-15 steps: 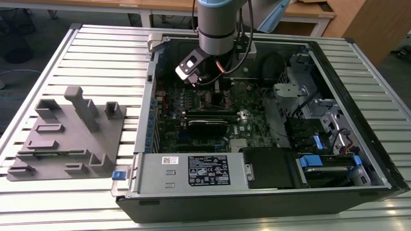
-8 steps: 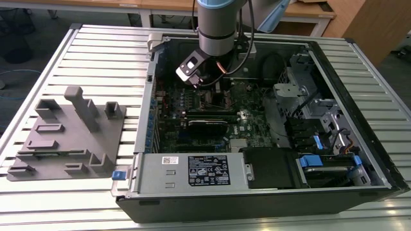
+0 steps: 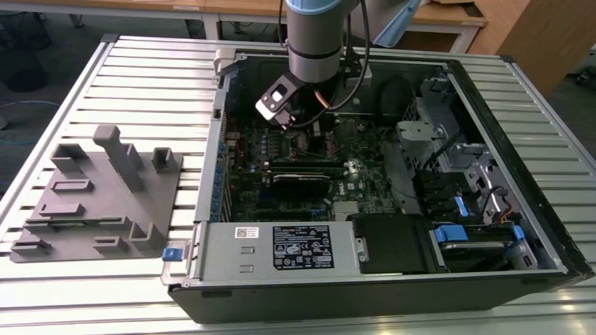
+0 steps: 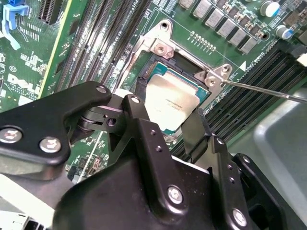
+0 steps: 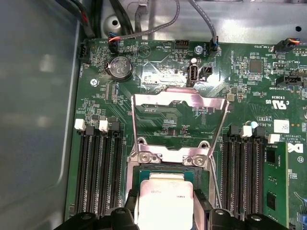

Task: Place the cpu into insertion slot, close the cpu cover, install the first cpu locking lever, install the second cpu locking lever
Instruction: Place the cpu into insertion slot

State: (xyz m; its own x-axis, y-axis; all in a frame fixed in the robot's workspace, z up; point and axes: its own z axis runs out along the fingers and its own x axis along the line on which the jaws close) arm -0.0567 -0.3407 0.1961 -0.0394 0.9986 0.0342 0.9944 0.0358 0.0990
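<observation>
Exterior view puts the arm at upper centre of the frame, reaching down into the open computer case, a grey fixture block lying at the exterior view's left; in the second wrist view the gripper pinches the cpu by two opposite edges, over the insertion slot (seated or just above, one cannot tell); in the first wrist view the cpu cover stands open, tilted up off the green board; a thin locking lever angles free beside the slot.
</observation>
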